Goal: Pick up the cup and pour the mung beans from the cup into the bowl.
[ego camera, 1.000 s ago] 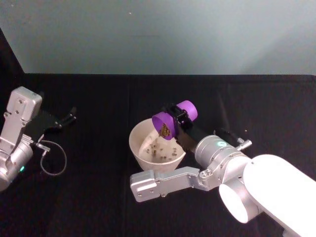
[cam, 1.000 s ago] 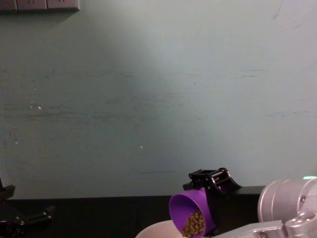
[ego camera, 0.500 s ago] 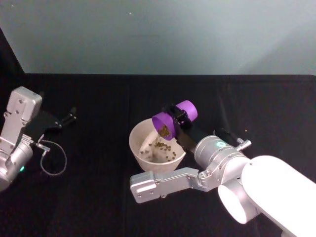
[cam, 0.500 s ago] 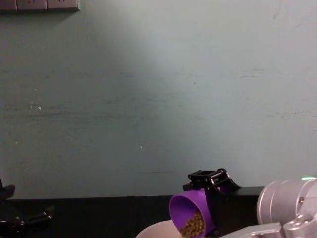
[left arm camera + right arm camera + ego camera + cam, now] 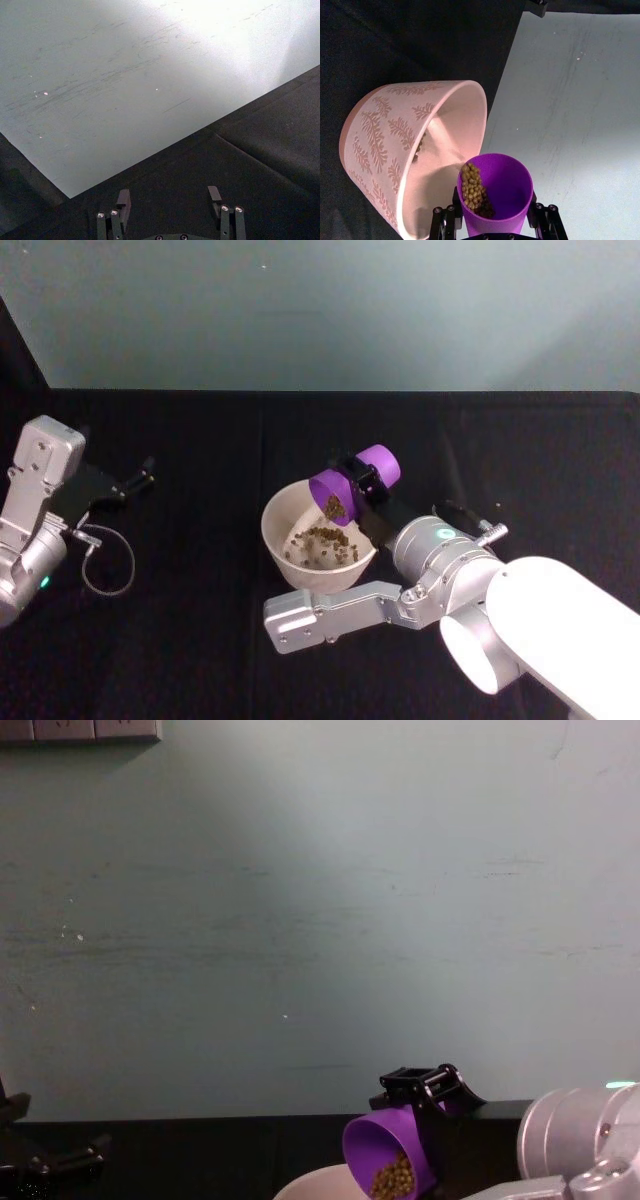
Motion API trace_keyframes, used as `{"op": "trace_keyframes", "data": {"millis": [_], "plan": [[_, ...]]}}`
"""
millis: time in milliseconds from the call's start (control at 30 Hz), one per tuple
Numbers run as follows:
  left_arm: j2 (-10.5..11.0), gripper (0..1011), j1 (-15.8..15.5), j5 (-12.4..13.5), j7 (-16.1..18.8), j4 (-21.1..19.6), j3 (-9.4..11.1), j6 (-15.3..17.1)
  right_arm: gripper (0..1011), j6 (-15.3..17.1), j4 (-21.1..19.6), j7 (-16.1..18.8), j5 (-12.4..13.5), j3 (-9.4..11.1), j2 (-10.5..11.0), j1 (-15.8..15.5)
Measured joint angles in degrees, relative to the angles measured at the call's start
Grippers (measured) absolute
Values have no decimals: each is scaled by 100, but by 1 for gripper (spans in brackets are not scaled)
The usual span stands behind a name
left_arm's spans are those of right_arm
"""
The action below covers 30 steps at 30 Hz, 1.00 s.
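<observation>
Mid-pour | right pincer (image 5: 360,483) grasps tilted purple plastic cup (image 5: 378,462) over wide pale bowl (image 5: 275,510), frame centre | mung beans (image 5: 322,543) partly in bowl, some left in cup | left pincer (image 5: 169,197) released, far left

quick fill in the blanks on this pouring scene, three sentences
1. The right gripper holds the ___ cup tilted over the bowl.
2. Mung beans lie in the bowl, and more sit inside the tilted ___.
3. The left gripper, off to the robot's left, is open and holds ___.

Missing words: purple; cup; nothing
</observation>
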Motion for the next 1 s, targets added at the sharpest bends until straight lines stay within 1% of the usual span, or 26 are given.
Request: {"op": "trace_keyframes", "data": {"millis": [1000], "plan": [[0, 1000, 0, 0, 0, 0, 0, 0, 718, -2, -38, 47, -130, -16, 41, 4]]}}
